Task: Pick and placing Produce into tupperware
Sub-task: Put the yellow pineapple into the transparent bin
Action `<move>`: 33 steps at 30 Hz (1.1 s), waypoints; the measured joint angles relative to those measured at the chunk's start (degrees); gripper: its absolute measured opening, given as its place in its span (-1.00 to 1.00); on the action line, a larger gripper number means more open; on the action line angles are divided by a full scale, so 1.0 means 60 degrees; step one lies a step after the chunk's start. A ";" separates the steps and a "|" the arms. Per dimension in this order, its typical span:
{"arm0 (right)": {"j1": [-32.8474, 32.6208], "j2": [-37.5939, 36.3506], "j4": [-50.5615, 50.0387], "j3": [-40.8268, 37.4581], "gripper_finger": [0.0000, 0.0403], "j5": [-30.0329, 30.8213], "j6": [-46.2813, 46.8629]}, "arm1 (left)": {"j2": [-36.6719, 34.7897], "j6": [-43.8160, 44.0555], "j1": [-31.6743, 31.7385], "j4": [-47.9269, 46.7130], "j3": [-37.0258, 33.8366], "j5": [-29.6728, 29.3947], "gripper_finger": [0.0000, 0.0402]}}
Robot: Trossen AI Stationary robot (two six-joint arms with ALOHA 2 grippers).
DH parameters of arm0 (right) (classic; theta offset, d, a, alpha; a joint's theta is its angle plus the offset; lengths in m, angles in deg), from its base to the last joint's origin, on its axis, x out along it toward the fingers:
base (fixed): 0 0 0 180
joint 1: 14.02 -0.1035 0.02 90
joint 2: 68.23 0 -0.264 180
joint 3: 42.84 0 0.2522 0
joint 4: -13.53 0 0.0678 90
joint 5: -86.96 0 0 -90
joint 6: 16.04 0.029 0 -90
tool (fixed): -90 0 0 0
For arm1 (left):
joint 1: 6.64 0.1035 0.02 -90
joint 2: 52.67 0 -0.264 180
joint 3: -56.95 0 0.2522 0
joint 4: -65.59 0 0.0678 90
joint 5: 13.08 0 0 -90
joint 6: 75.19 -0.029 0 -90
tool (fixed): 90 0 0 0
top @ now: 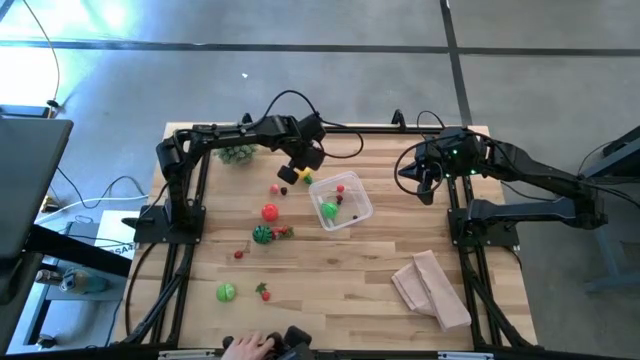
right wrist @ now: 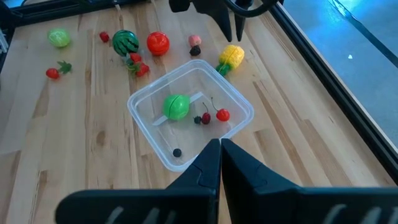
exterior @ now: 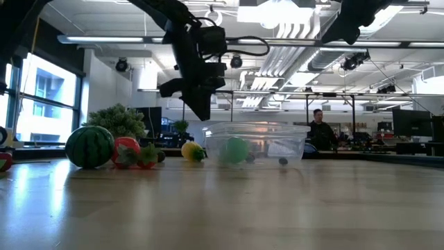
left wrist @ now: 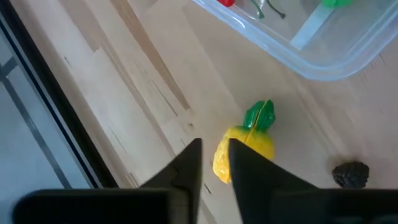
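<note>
The clear tupperware stands at mid-table and holds a green ball, red cherries and a dark berry. A yellow fruit with a green top lies on the table just beyond the tupperware's far-left corner. My left gripper hangs above that fruit, fingers pointing down and a narrow gap open, empty. My right gripper is shut and empty, raised to the right of the tupperware. A watermelon, a red tomato and other small produce lie left of the tupperware.
A tan folded cloth lies at the near right. A pale-green spiky plant stands at the far left. A green fruit and a small red one lie near the front. A hand shows at the near edge.
</note>
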 joint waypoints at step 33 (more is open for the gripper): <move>0.0004 0.0015 -0.0004 0.0000 -0.98 0.0026 0.0000 | 0.0984 -0.1396 0.0215 -0.0254 -0.0354 -0.1089 -0.06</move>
